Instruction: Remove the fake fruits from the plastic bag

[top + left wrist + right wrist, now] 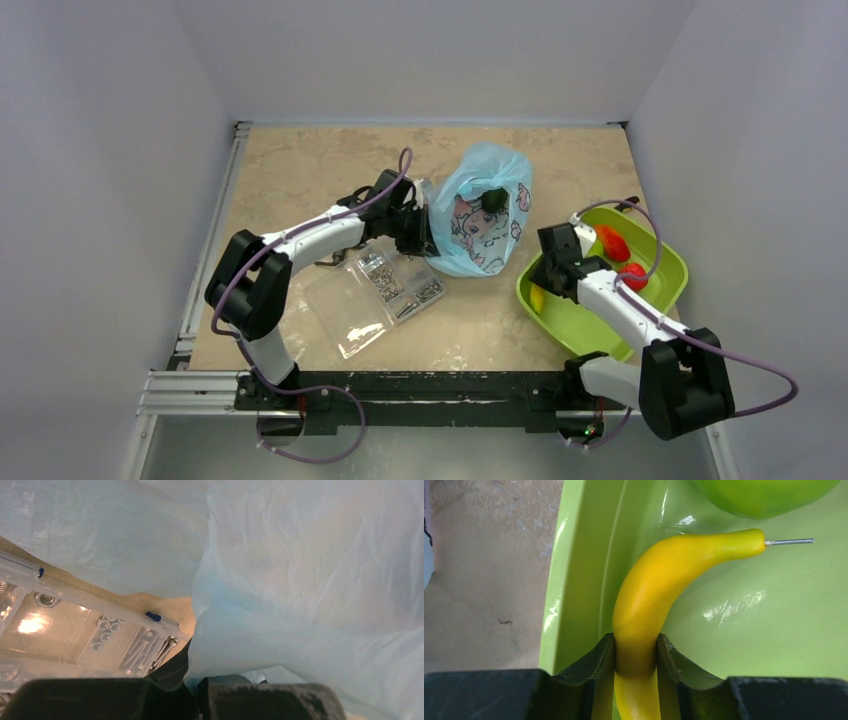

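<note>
Right fingers [594, 672] clamping banana [659, 580], left fingers [100, 700] pinching bag [310, 580]

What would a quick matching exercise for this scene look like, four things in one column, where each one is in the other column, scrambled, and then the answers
Things
1. banana
2. plastic bag
3. clear compartment box
4. red fruits

Places
A. lying at the far end of the green tray
B. clamped between the fingers of the right gripper
C. on the table, just nearer than the bag, by the left arm
D. mid-table, pinched at its edge by the left gripper

Pairs: 1-B, 2-D, 3-C, 4-A
</note>
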Controlling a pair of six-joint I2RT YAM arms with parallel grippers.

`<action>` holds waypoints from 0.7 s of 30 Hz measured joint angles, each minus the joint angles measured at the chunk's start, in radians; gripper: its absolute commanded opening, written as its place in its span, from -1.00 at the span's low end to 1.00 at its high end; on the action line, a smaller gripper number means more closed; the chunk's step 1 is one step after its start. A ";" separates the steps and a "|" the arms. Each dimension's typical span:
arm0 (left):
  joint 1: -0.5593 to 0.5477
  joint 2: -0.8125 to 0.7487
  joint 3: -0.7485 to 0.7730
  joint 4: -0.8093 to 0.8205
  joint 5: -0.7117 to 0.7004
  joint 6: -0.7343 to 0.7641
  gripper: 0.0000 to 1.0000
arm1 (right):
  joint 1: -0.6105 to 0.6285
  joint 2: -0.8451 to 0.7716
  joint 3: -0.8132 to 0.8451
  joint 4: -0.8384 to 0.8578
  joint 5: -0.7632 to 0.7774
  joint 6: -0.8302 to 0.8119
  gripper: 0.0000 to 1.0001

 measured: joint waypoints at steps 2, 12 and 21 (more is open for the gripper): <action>0.000 0.000 0.000 0.000 0.000 0.000 -1.00 | -0.001 -0.008 -0.013 0.021 -0.006 0.006 -0.25; 0.000 -0.001 0.000 -0.003 -0.008 0.002 -1.00 | -0.005 -0.020 -0.018 0.078 -0.025 0.003 0.35; 0.000 -0.022 0.007 -0.030 -0.037 0.029 -1.00 | -0.006 -0.127 0.066 0.049 -0.060 -0.108 0.43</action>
